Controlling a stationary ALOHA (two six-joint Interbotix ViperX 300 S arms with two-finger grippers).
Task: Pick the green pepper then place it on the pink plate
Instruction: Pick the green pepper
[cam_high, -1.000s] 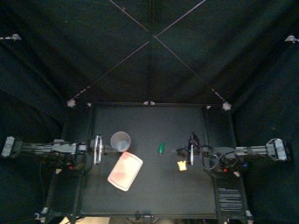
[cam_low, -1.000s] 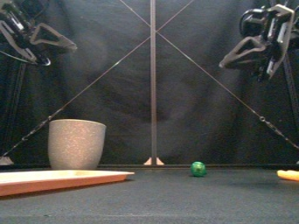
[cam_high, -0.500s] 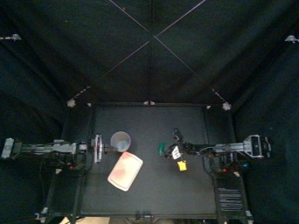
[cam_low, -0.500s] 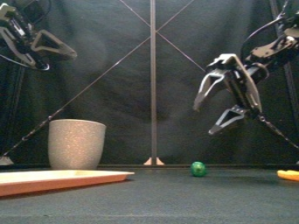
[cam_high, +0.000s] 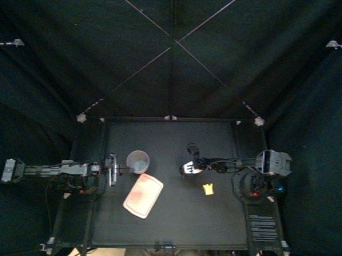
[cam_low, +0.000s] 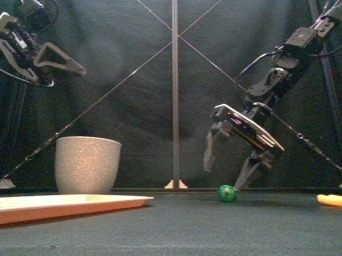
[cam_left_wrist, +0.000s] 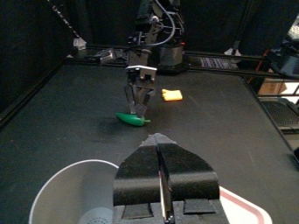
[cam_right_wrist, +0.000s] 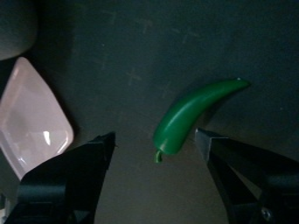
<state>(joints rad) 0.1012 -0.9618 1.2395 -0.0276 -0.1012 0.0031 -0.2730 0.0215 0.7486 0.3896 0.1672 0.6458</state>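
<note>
Front view, right hand angled down, jaws spread (no contact) above green pepper, left hand closed.

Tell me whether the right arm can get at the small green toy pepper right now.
Probably yes. The right gripper hangs open just above the small green toy pepper, with one jaw to either side of it and nothing visible between them and the pepper.

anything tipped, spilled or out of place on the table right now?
Nothing stands out. The grey cup stands upright, the pink plate lies flat, and the green pepper lies whole on the table under the open right hand.
</note>
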